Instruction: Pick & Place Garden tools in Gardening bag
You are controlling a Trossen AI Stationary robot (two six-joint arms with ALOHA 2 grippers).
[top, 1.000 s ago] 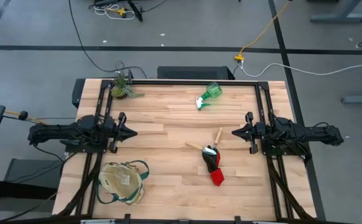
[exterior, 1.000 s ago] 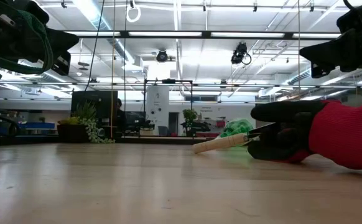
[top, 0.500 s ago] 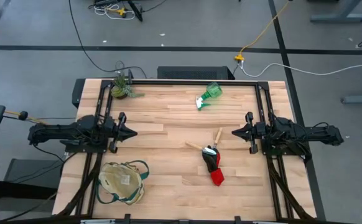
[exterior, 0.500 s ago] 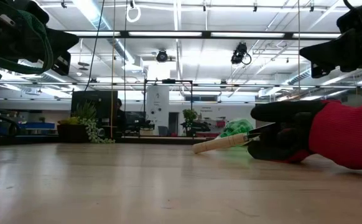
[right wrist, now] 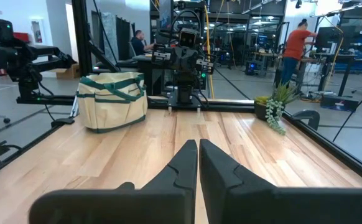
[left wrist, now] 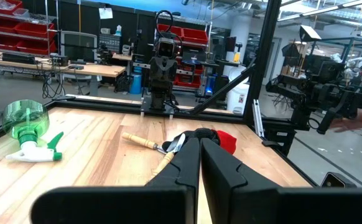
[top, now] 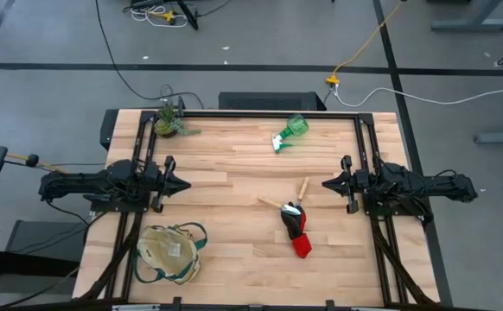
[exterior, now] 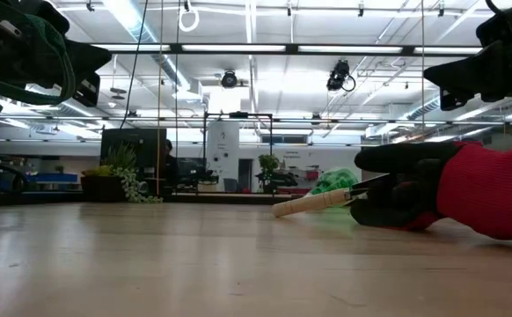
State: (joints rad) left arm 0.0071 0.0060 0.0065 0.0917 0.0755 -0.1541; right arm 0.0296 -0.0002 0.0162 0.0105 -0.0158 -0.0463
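Note:
A black-and-red glove bundle (top: 296, 231) lies on the table right of centre, with slim wooden-handled tools (top: 288, 198) at its far end; they also show in the left wrist view (left wrist: 145, 142). A translucent green spray bottle with a white part (top: 289, 131) lies on its side at the far edge. The beige bag with green trim (top: 170, 250) rests on its base at the near left. My left gripper (top: 186, 184) is shut and empty at the table's left side. My right gripper (top: 326, 184) is shut and empty at the right side.
A small green potted plant (top: 169, 120) stands at the far left corner. Black frame rails (top: 260, 115) run along the far, left and right edges. The glove bundle and tools lie between the two grippers. A person in a red top (right wrist: 294, 42) stands in the room beyond.

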